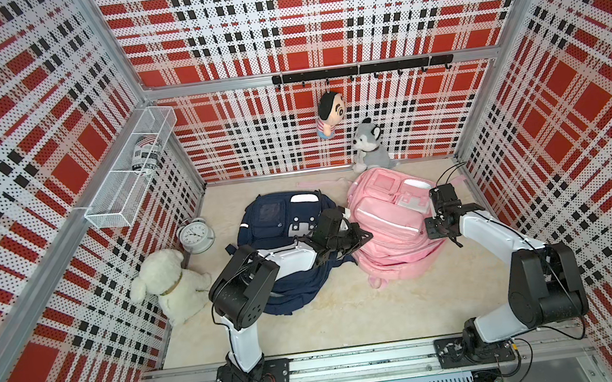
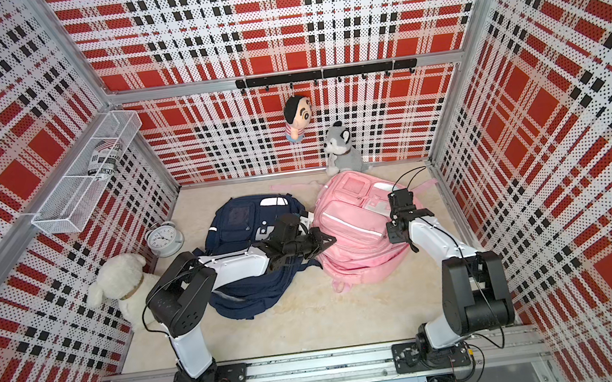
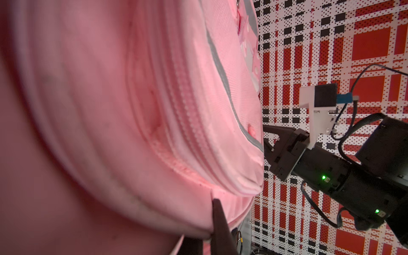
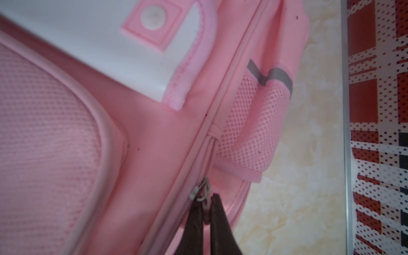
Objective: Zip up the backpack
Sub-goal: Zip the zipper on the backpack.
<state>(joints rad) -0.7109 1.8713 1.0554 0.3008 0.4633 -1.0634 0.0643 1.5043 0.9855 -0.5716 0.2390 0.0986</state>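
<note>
Where the pink fabric backpack (image 1: 390, 225) lies on the cream surface (image 1: 342, 313) in a top view, a navy fabric backpack (image 1: 272, 219) sits just beside it. Left wrist view: the left claw (image 3: 208, 229) is closed on the pink backpack's edge. Right wrist view: the right claw (image 4: 207, 220) pinches the small metal zipper pull (image 4: 202, 191), probably best drawn steadily along the track, clear of the mesh side pocket (image 4: 249, 132).

right claw (image 4: 207, 204) pinching zipper pull (image 4: 202, 191), pink backpack (image 4: 143, 132)

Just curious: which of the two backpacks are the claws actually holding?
The pink fabric backpack: the right gripper is shut on its zipper pull, the left gripper on its other side. The navy fabric backpack lies ungripped.
</note>
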